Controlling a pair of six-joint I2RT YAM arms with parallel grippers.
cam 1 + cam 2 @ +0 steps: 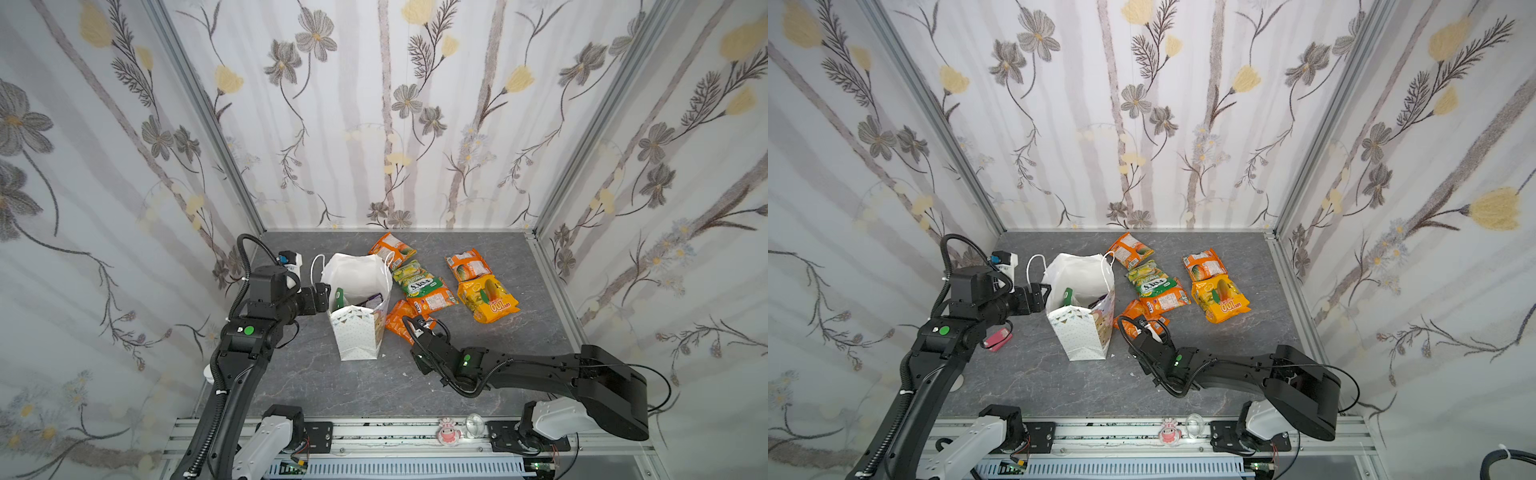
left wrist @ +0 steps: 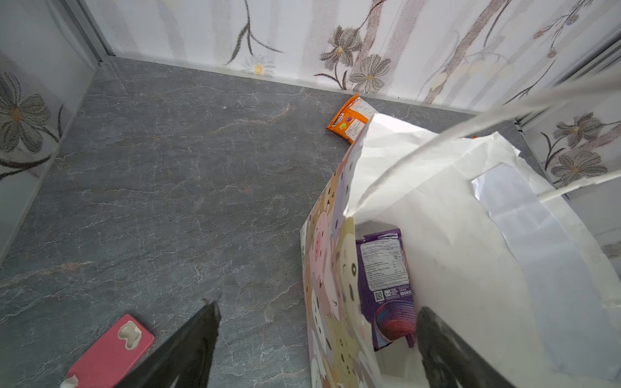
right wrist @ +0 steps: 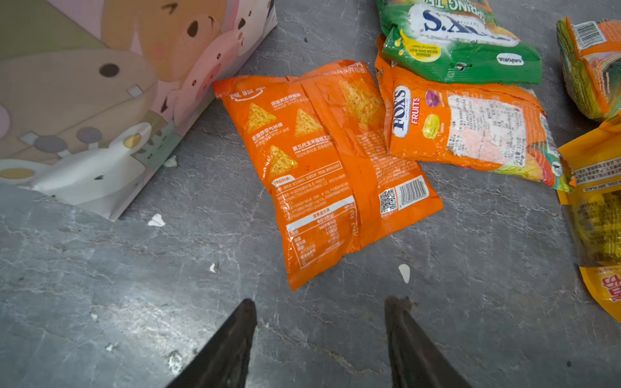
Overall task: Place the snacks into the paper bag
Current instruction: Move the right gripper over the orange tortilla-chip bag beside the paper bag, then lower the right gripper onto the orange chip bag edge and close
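Right claw (image 3: 322,302), open and empty, should next reach and pinch the orange packet (image 3: 319,161); left claw (image 2: 319,306), open, straddles the paper bag (image 2: 453,235) wall.

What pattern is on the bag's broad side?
Pastel cartoon animals, a pink pig among them, cover the bag. The right wrist view shows it best.

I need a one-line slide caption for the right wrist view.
Open right gripper faces an orange chip packet lying beside the paper bag.
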